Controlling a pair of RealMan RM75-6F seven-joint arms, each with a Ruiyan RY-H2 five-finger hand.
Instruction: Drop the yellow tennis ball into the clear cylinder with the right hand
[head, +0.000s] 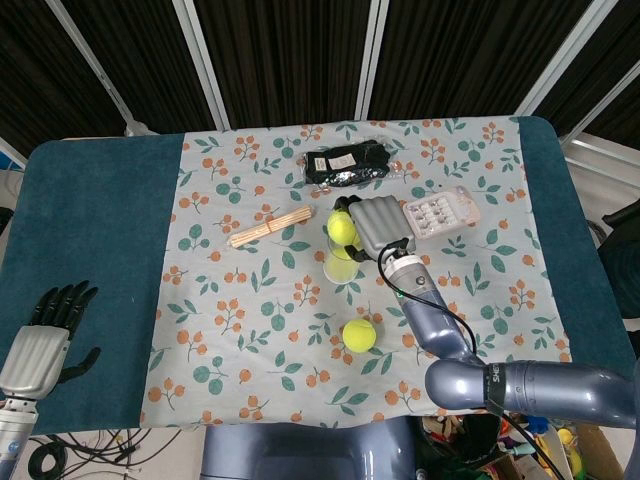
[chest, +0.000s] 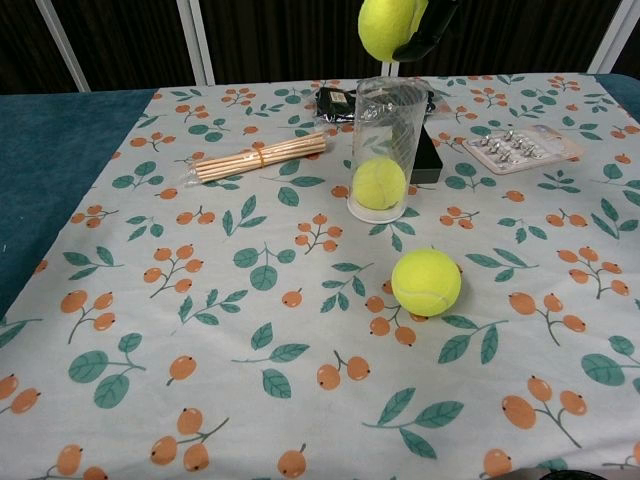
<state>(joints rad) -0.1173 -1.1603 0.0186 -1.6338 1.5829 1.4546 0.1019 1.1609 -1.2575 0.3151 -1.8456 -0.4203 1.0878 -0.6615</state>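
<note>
My right hand (head: 378, 225) holds a yellow tennis ball (head: 342, 228) in the air. In the chest view that ball (chest: 388, 25) hangs just above the open mouth of the clear cylinder (chest: 388, 120), with dark fingers (chest: 428, 28) wrapped round its right side. The cylinder (head: 340, 268) stands upright on the floral cloth, and a second yellow ball (chest: 379, 183) lies at its bottom. A third ball (chest: 426, 282) rests on the cloth in front of it, also seen from the head (head: 359, 334). My left hand (head: 50, 330) holds nothing and hovers over the table's near left, fingers apart.
A bundle of wooden sticks (head: 270, 228) lies left of the cylinder. A black pouch (head: 347, 163) sits behind it, and a blister pack (head: 442, 210) lies to its right. Teal table (head: 100, 220) shows beyond the cloth on both sides.
</note>
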